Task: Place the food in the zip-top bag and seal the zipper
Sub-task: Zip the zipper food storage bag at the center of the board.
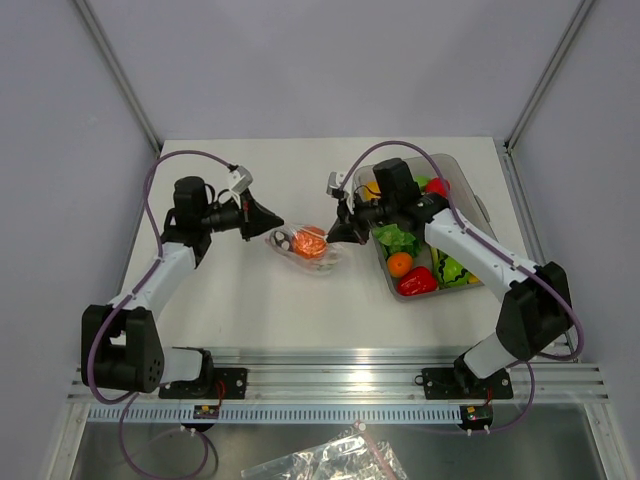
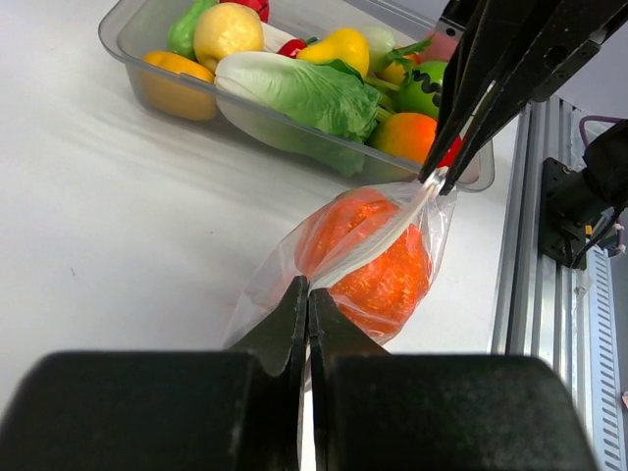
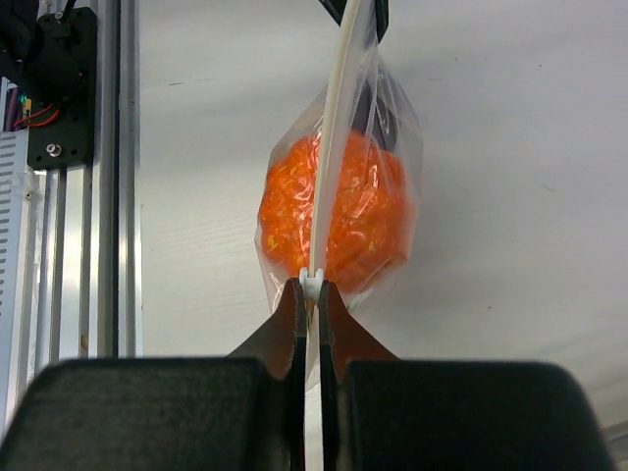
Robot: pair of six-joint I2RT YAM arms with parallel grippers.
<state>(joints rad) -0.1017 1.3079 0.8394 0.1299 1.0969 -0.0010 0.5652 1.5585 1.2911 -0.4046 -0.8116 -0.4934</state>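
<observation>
Your left gripper [image 2: 308,290] pinches one end of the zipper [image 3: 330,147], fingers closed tight on it. Between the two sets of fingertips stretches the zip-top bag [image 1: 305,250], with an orange food piece [image 3: 334,211] inside (bumpy, glossy). Your right gripper [image 3: 312,287] clamps the strip's other end, and the bin [image 2: 118,34] of toys lies just beyond those fingers.

We see the zip-top bag [image 1: 306,252] at the middle of the table [image 1: 250,310], clear and wrinkled, with its mouth edge turned up. The zipper [image 3: 334,128], a narrow whitish strip, is stretched straight from left to right and shows as one strip. Inside the bag sits a round, bumpy orange piece [image 2: 383,270].
</observation>
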